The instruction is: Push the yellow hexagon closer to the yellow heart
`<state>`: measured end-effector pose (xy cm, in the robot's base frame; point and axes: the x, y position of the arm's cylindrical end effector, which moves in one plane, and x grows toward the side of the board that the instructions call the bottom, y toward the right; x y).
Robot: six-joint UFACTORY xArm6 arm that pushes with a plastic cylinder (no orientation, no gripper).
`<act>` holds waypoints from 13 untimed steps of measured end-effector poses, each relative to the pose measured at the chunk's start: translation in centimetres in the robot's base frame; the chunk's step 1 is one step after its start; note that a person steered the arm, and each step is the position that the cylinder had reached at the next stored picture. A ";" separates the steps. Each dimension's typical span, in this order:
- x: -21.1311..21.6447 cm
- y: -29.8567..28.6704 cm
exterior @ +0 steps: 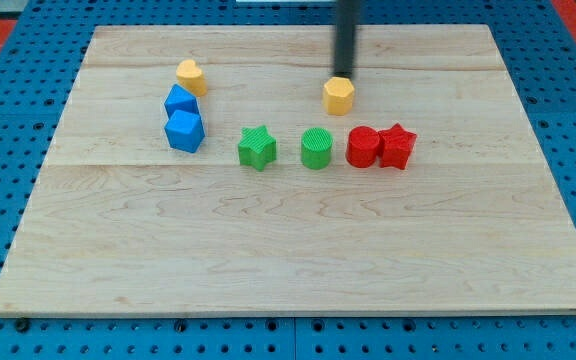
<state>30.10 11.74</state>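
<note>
The yellow hexagon [338, 96] sits on the wooden board right of centre, near the view's top. The yellow heart [191, 76] lies far to its left, near the top left. My tip [343, 73] is the lower end of the dark rod. It stands just above the hexagon in the view, at its upper edge, touching or nearly touching it.
Two blue blocks [181, 101] [184, 131] sit just below the heart. A green star [257, 148], a green cylinder [316, 148], a red cylinder [363, 147] and a red star [397, 146] form a row below the hexagon. The board's edge [298, 316] runs along the bottom.
</note>
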 end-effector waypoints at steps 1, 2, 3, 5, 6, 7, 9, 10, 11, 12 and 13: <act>2.9 5.5; 4.6 -2.7; 0.7 -6.7; 1.2 -10.4; 0.5 -13.1; -3.4 -14.7; 4.0 -10.7; 6.4 -16.2; 3.4 -16.8; 2.4 -16.6; 2.3 -13.8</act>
<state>32.44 -2.09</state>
